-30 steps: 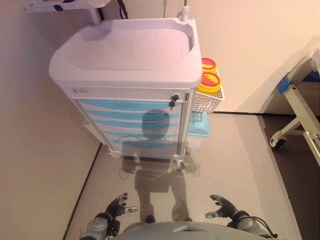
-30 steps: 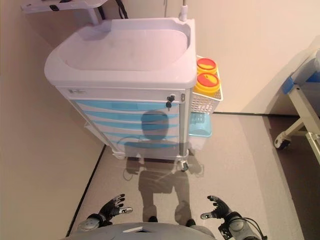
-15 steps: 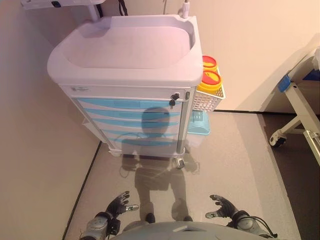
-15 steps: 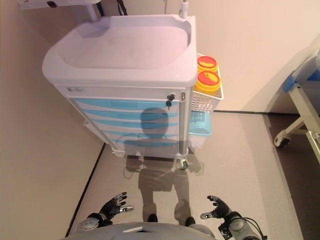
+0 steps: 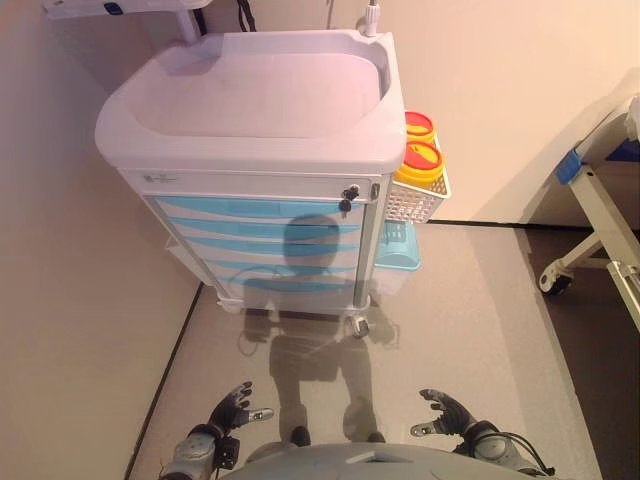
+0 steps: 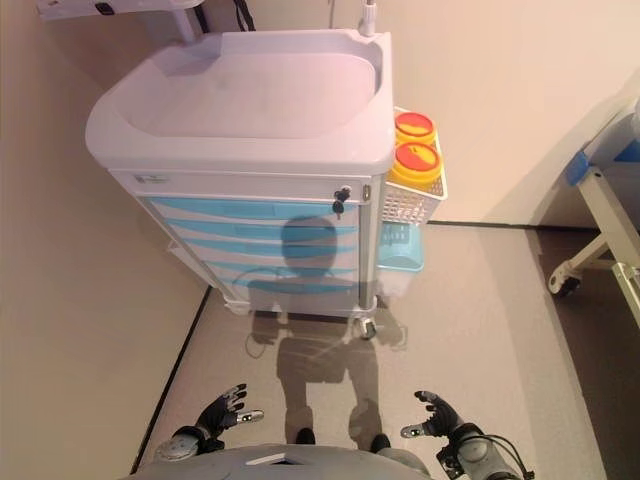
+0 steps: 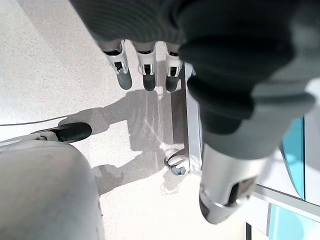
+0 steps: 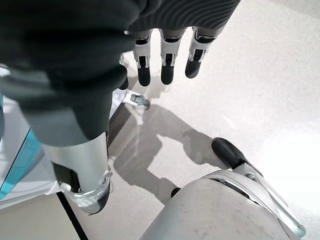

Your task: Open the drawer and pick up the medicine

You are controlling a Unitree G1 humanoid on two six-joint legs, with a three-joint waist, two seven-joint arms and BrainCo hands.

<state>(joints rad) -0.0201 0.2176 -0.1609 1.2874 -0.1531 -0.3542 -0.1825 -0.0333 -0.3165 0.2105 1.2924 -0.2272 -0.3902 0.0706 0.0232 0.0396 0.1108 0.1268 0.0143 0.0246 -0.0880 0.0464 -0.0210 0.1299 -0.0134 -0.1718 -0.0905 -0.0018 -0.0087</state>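
A white medical cart (image 5: 250, 100) stands ahead against the wall, with several light blue drawers (image 5: 260, 210) on its front, all closed. A small key lock (image 5: 349, 195) sits on the top white panel. No medicine shows. My left hand (image 5: 231, 407) hangs low at the bottom left, fingers straight and empty. My right hand (image 5: 444, 411) hangs low at the bottom right, fingers relaxed and empty. Both are well short of the cart. The wrist views show straight fingers (image 7: 145, 70) and fingers (image 8: 167, 62) over the floor.
A white wire basket (image 5: 412, 200) with two yellow red-lidded containers (image 5: 421, 160) hangs on the cart's right side, a light blue bin (image 5: 398, 250) below it. A bed frame with a castor (image 5: 553, 281) stands at the right. A wall runs along the left.
The camera shifted slightly between one second ago and half a second ago, so the cart sits a little higher in view. The hands hang about as before.
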